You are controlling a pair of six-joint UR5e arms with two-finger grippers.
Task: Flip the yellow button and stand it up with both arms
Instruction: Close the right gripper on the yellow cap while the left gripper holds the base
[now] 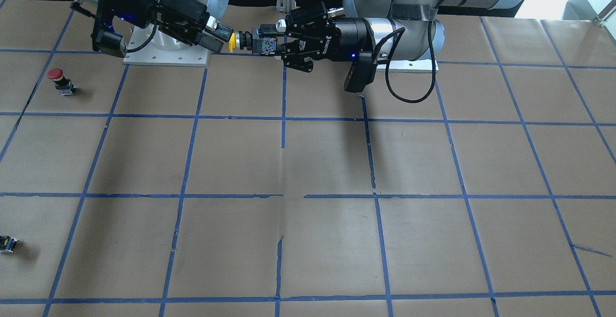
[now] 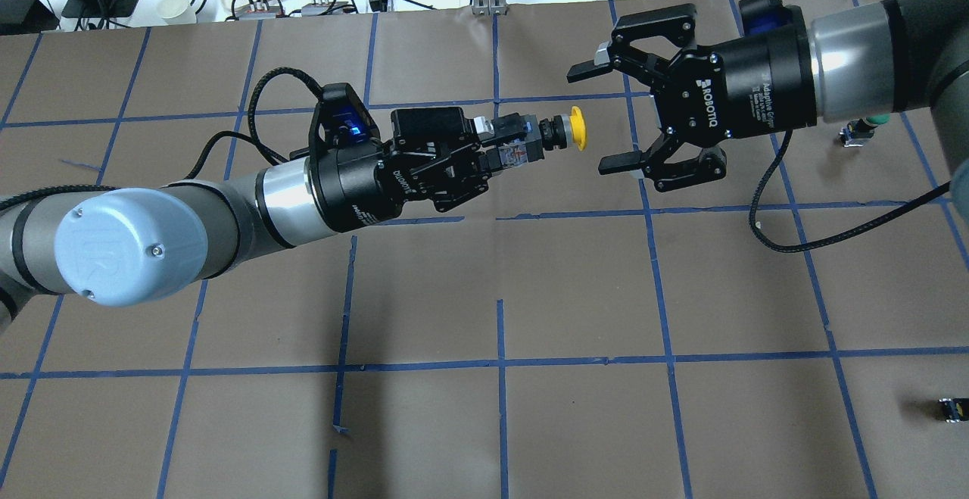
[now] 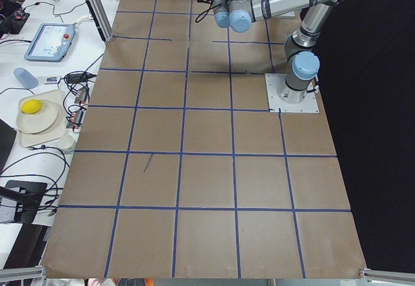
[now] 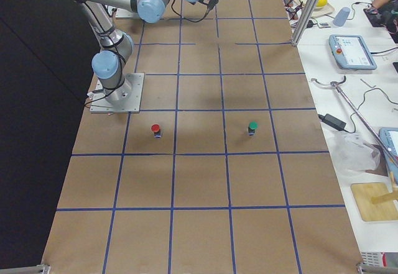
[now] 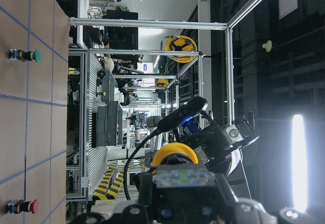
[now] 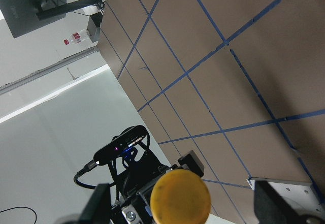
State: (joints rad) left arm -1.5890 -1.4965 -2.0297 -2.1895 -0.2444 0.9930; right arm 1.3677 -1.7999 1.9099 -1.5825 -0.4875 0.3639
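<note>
Brown table point(image 2: 575, 287), yellow button point(image 2: 556, 129) horizontal — cap facing right fingers point(image 2: 621, 163)

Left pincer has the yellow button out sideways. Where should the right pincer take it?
Probably the round cap or the black collar behind it: only that end of the yellow button sticks out past the left pincer, shut on its blocky body. Bring the open right pincer straight in along the button's axis, from the cap side.

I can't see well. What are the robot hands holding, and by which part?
The left gripper holds the yellow button by its black-grey body, cap free. The right gripper is open, empty.
</note>
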